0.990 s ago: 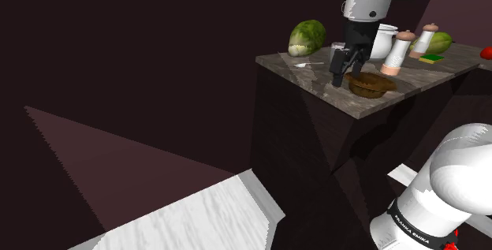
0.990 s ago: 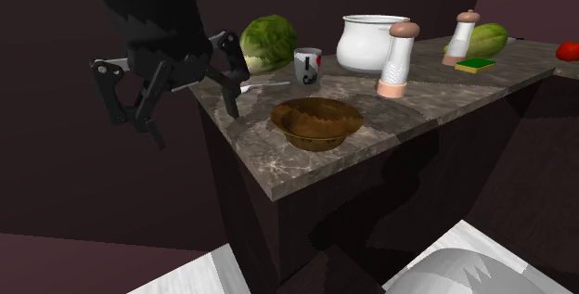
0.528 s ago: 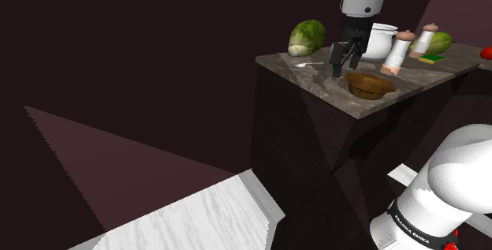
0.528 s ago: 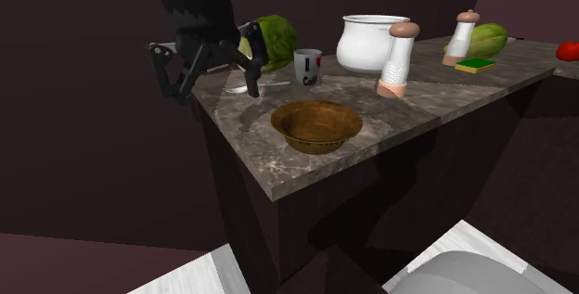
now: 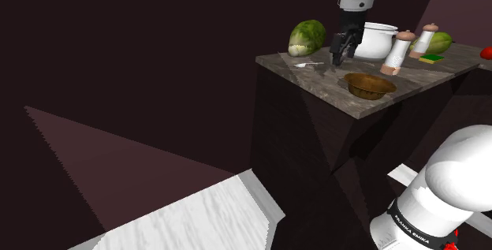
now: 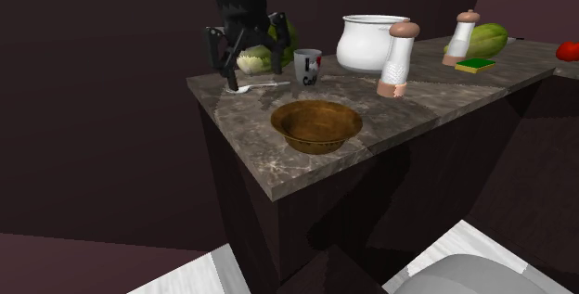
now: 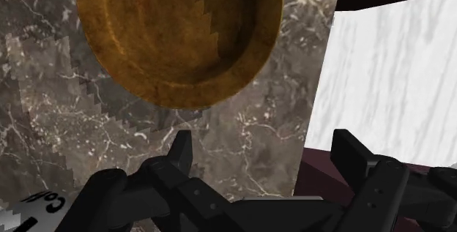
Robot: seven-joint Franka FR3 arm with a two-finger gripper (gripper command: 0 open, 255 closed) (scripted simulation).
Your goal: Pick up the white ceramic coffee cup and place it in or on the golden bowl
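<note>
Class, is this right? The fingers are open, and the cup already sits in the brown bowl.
Wrong in one point: the cup stands on the counter, apart from the brown bowl, not in it, as the second exterior view shows. The fingers are open.

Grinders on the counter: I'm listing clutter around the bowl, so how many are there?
2. One grinder stands in front of the white pot, beyond the bowl; the other grinder stands farther back by the green sponge. More could be hidden behind the pot.

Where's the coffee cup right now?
In the second exterior view, the cup stands upright on the counter behind the brown bowl, between the open gripper and the white pot.
</note>
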